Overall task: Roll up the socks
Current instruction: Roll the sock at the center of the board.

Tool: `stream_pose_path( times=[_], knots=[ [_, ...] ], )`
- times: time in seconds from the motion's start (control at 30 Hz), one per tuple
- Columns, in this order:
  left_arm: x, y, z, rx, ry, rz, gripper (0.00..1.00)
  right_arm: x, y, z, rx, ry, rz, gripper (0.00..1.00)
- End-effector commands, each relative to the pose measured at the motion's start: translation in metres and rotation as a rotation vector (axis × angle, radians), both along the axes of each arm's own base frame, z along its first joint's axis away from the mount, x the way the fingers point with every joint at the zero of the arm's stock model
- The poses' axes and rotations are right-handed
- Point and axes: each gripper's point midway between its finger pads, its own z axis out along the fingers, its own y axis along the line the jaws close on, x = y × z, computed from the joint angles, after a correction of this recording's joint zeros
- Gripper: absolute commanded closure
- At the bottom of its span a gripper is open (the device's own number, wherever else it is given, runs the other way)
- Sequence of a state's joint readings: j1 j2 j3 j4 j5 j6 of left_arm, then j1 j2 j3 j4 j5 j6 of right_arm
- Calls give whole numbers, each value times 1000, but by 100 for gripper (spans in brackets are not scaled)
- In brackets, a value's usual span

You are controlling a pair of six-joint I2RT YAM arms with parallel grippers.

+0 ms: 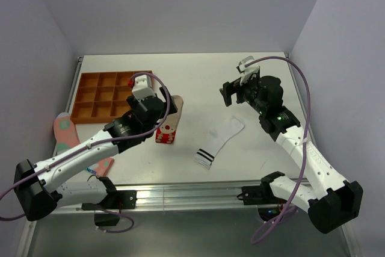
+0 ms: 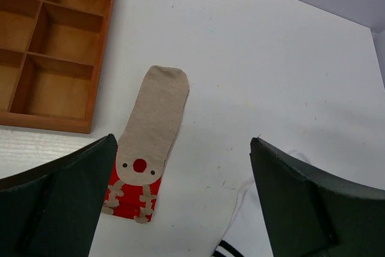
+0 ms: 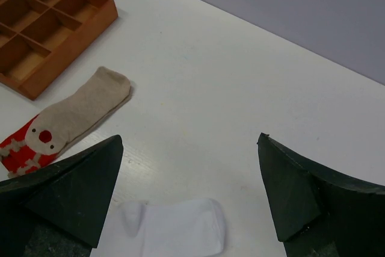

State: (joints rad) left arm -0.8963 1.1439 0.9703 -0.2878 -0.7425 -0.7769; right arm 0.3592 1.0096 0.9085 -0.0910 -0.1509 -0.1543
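White table (image 1: 198, 82), top view. The left gripper (image 1: 167, 105) hangs with its jaws wide apart and nothing between them. A beige-and-red sock (image 1: 171, 121) lies flat right under it, red end toward the arm bases. A wooden tray (image 1: 77, 97) with compartments sits just to that gripper's left. The right gripper (image 1: 231, 95) is also spread open and empty. A white sock (image 1: 219, 139) with black stripes lies below and nearer the bases than its fingers, not touched. Beyond the left arm, at the table's left edge, are two pink spotted pieces (image 1: 62, 129); possibly socks, too small to be sure.

Left wrist view. The left gripper (image 2: 182, 142) has both fingers parted. The beige-and-red sock (image 2: 150, 130) lies ahead between them, closer to the left finger, beige toe pointing away. The tray (image 2: 42, 121) is ahead on the left. A corner of the white sock (image 2: 243, 233) shows by the right finger.

Right wrist view. The right gripper (image 3: 189, 138) has its jaws apart. The white sock (image 3: 174, 227) lies low between the fingers. The beige-and-red sock (image 3: 72, 118) and the tray (image 3: 72, 52) lie ahead to the left.
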Motion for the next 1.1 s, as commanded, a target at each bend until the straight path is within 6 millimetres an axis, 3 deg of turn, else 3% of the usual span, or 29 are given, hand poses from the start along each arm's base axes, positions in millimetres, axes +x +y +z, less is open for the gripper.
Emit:
stream_pose_path(
  times=[0.0, 0.37, 0.6, 0.73, 0.9, 1.07],
  knots=[
    [3, 1, 22, -33, -31, 37, 0, -1, -3, 14, 20, -45, -15, 0],
    [-6, 12, 29, -34, -59, 16, 1, -3, -10, 6, -42, -24, -23, 0],
    [-9, 12, 30, -37, -69, -16, 0, -13, 1, 1, -61, 10, 51, 0],
    [-10, 13, 31, -53, -81, -12, 1, -12, 17, 8, -66, 43, 106, 0],
    [-12, 19, 30, -61, -80, 8, 1, -16, 55, -5, -118, 81, 199, 1],
    [-16, 30, 19, -56, -44, 39, 1, -34, 79, -43, -215, 137, 297, 9]
  ],
)
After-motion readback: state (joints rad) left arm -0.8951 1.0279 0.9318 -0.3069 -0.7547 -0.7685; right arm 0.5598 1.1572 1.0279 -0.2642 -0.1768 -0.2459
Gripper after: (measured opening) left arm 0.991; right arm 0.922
